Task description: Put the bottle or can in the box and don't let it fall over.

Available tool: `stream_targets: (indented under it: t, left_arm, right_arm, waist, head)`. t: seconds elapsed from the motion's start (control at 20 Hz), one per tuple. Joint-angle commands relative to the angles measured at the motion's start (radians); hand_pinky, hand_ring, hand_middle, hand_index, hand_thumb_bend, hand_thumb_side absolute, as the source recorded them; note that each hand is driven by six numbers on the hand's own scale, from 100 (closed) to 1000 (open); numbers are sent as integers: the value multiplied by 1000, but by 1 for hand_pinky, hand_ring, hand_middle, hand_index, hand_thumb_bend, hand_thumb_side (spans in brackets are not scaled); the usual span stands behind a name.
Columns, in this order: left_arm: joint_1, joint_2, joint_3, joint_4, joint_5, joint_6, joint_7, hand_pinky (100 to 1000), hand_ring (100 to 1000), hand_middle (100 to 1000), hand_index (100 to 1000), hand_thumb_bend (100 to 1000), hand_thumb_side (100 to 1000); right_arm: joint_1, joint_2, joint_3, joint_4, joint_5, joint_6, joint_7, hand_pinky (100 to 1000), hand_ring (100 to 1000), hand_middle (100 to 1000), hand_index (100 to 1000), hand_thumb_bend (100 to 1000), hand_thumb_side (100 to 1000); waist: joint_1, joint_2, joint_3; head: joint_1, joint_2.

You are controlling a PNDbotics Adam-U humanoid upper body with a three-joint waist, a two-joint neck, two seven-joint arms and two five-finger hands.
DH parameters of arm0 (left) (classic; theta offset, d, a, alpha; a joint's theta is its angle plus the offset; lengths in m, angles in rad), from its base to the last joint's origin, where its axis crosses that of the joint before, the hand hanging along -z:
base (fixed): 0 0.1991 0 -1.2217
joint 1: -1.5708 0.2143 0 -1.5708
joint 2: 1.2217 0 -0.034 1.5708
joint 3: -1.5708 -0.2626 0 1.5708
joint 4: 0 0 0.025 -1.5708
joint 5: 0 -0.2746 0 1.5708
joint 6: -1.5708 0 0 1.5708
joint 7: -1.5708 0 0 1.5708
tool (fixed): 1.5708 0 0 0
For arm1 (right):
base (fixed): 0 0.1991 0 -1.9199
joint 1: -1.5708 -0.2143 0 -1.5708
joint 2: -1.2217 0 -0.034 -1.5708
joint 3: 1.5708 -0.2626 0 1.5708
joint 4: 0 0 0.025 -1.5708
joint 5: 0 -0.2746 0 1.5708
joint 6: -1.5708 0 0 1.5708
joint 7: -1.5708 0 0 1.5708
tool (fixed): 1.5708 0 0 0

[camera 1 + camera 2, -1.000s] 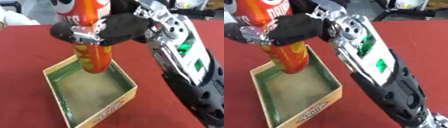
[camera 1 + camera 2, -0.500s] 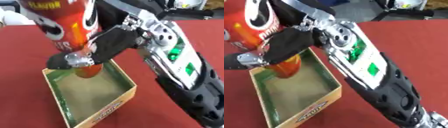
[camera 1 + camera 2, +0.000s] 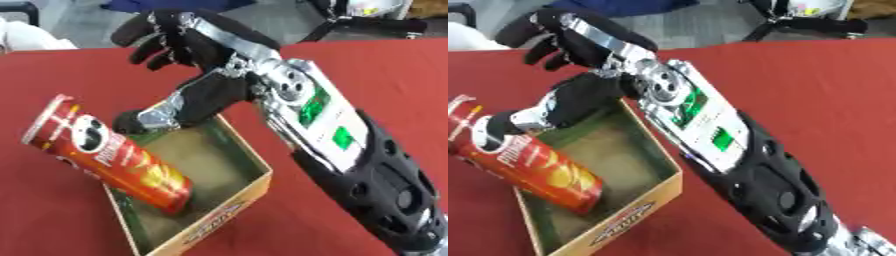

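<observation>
A red crisp can [image 3: 122, 165] lies steeply tilted, its base down inside the shallow cardboard box [image 3: 249, 192] and its capped top hanging out over the box's left wall. My right hand [image 3: 210, 95] hovers over the far end of the box, open, with its fingers [image 3: 166, 40] pointing left and curling slightly down. The thumb [image 3: 144, 119] points toward the can's top but is apart from it. Nothing is in the hand. My right forearm [image 3: 710, 135] crosses the box's right side from the lower right.
The box stands on a red tablecloth [image 3: 367, 80] that runs out on every side. Beyond the table's far edge are a white shape [image 3: 26, 37] at the left and black stand legs [image 3: 367, 22] at the right.
The right hand held the can upright over the box; it has now let go and moved down, and the can has tipped left against the box wall.
</observation>
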Motion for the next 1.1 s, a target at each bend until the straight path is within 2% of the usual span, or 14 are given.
stream_targets:
  t: [0.05,0.45,0.75,1.1]
  left_arm:
    - [-6,29,3,-12,0,1,-1,726,840,774,793,452,775]
    - [-2,30,5,-10,0,0,1,726,839,773,793,452,775]
    - [-1,31,6,-9,0,-1,2,726,839,773,793,452,775]
    - [4,32,10,-9,-2,-1,6,726,838,773,793,452,775]
  right_arm:
    - [-13,2,-17,-5,9,-12,-9,819,786,785,751,664,125]
    - [-12,-44,-82,-47,-12,-25,-67,813,779,782,750,658,199]
    - [3,-97,-121,-53,-21,-31,-110,807,771,781,750,656,209]
    - [89,-217,-210,-21,-23,-59,-199,797,755,785,752,645,236]
  waist:
    - [5,-14,1]
    - [8,-20,-7]
    - [10,-21,-12]
    - [14,-21,-23]
  head:
    - [-2,-9]
    - [3,-11]
    - [7,-12]
    - [19,-14]
